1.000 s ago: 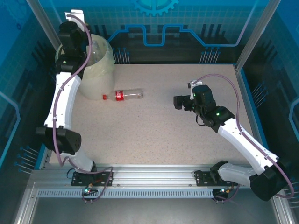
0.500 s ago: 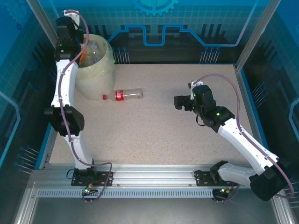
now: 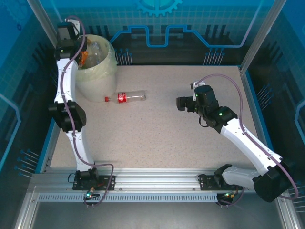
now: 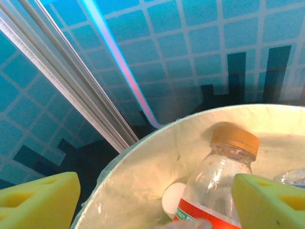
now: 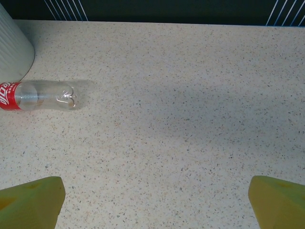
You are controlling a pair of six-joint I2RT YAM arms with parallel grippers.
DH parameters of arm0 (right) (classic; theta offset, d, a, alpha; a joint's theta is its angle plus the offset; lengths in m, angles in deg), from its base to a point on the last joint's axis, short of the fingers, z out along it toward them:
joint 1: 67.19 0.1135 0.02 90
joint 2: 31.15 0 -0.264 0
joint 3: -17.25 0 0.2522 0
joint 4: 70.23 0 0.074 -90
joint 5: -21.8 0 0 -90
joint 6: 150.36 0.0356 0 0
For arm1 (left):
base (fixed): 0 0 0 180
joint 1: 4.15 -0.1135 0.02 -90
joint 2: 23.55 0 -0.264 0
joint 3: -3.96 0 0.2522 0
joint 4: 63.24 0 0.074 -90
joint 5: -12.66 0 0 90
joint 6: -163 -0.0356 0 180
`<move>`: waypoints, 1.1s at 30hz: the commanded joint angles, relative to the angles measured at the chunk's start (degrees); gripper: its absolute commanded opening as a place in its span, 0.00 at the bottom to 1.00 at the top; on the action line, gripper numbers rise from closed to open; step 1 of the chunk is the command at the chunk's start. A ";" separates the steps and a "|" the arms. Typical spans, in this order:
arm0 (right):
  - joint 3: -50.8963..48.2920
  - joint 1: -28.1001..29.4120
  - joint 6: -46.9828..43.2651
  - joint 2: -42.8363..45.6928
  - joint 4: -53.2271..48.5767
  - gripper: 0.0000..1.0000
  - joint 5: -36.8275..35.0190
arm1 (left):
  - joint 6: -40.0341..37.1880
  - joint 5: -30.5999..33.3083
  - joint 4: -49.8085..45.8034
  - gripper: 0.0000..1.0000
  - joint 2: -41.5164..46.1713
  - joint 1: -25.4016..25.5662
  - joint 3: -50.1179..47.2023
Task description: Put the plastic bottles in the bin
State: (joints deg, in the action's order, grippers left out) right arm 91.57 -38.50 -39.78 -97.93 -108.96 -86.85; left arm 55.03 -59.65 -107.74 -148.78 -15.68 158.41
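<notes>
1 bottle [image 3: 125,97] lies on the tabletop [image 3: 167,138] just right of the bin [image 3: 97,78], long axis left-right, cap [image 3: 106,99] toward the bin. The right hand [image 3: 181,104], wide and empty, sits farther right of the bin, facing the back of the table, that bottle off to its left. The left hand [image 4: 155,200] hangs wide over the bin, above other bottles [image 4: 224,167].

Speckled table [image 3: 162,138]: bin [image 3: 96,82], red-label bottle [image 3: 126,97] lying flat.
</notes>
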 commanded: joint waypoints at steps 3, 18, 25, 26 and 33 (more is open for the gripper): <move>1.94 -0.59 0.85 -0.19 -0.87 1.00 0.27 | 8.15 -1.62 -2.45 0.99 3.12 -0.09 3.99; -0.17 -0.61 3.01 1.47 1.13 1.00 0.48 | 17.89 -7.39 -0.02 0.99 23.38 13.72 -18.11; -1.65 -0.65 3.33 2.49 2.93 1.00 0.89 | 10.19 -15.07 6.41 0.99 31.28 24.22 -35.84; -1.60 -0.64 3.37 2.54 2.90 1.00 0.91 | 7.61 -15.26 7.45 0.99 31.88 25.78 -38.75; -3.35 -0.65 2.51 3.72 3.94 1.00 1.04 | -9.10 -22.45 1.63 0.99 30.41 32.31 -48.56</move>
State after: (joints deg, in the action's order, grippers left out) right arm 89.38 -38.54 -37.22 -95.63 -106.47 -85.98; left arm 55.64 -77.57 -103.22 -117.70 15.23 110.71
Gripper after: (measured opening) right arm 0.998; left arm 0.989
